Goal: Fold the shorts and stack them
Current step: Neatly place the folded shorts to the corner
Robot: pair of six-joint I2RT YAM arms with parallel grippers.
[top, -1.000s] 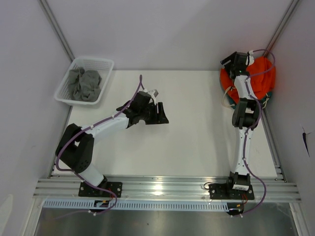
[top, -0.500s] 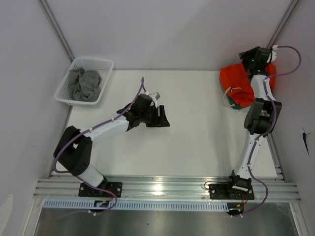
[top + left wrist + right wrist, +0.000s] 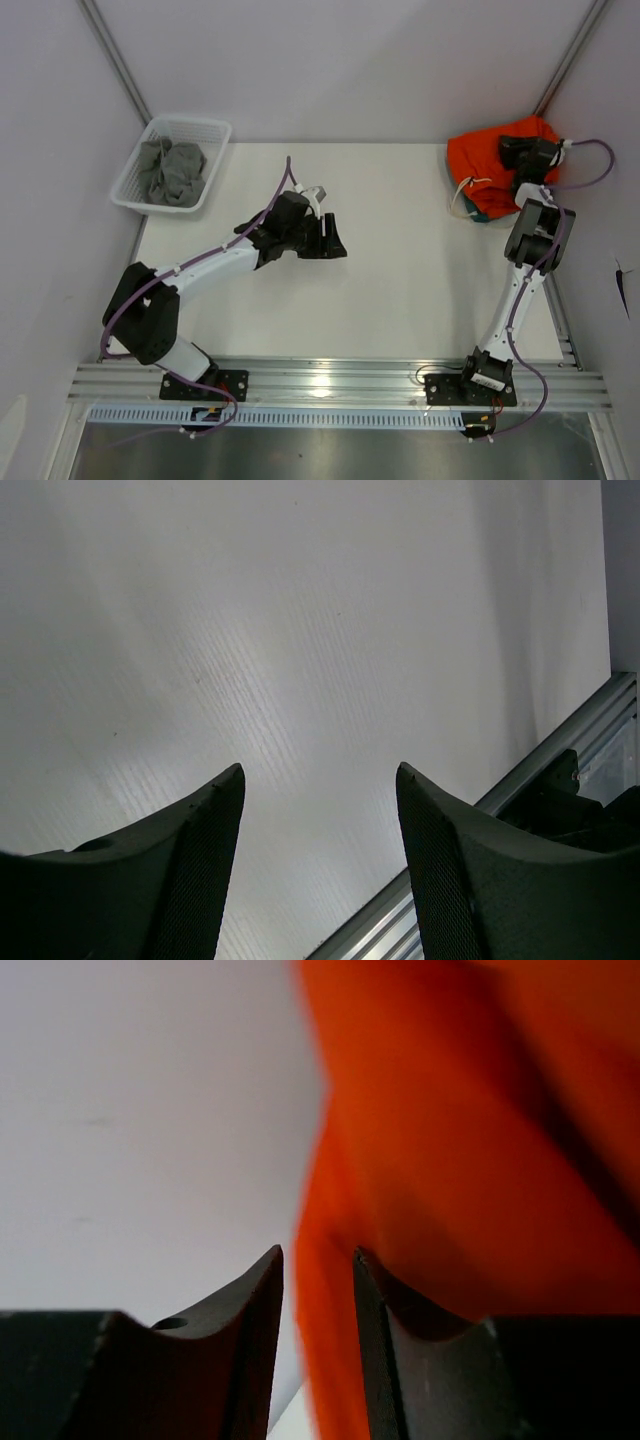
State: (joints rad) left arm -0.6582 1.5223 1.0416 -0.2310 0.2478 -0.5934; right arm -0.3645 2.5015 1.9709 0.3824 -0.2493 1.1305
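The bright orange shorts (image 3: 485,165) lie bunched at the far right corner of the table, and they fill about the right half of the right wrist view (image 3: 460,1140). A white drawstring (image 3: 462,197) loops out at their left edge. A thin dark teal sliver (image 3: 484,213) shows under their near edge. My right gripper (image 3: 522,150) is over the pile, its jaws nearly closed with the orange cloth beyond them (image 3: 318,1252). My left gripper (image 3: 333,240) is open and empty above the middle of the table (image 3: 320,767).
A white plastic basket (image 3: 213,170) with grey cloths (image 3: 172,170) stands at the far left corner. The aluminium rail (image 3: 330,380) runs along the near edge. The grey side walls stand close to both table ends.
My right gripper has moved to the right over the orange pile. My left gripper has barely moved.
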